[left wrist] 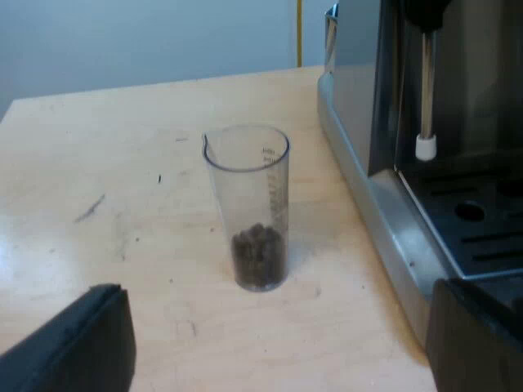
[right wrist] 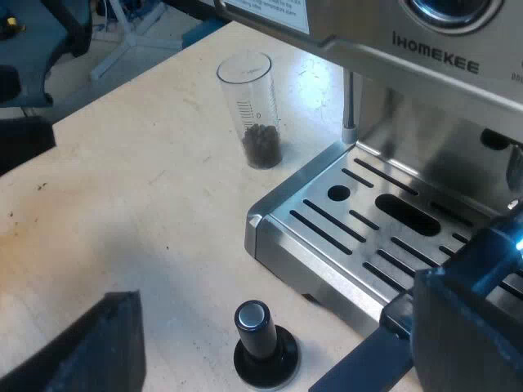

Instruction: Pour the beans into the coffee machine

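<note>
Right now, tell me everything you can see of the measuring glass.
The measuring glass is a tall, clear, plastic-looking cup with a small pour spout on its rim and printed scale marks down one side. It stands upright on the pale wooden table, near a corner of the espresso machine but apart from it. Dark coffee beans fill only its bottom. Nothing grips it.

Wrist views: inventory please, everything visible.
Table: 1, pale wood, under everything.
Machine: 1, silver-black, on table.
Drip tray: 1, silver, machine's front.
Steam wand: 1, metal, over tray.
Glass: 1, clear, upright on table beside machine.
Beans: small heap, dark, in glass bottom.
Tamper: 1, black, on table by tray corner.
Left end effector: 1, black, open, toward glass.
Right end effector: 1, black, open, over tamper.
</note>
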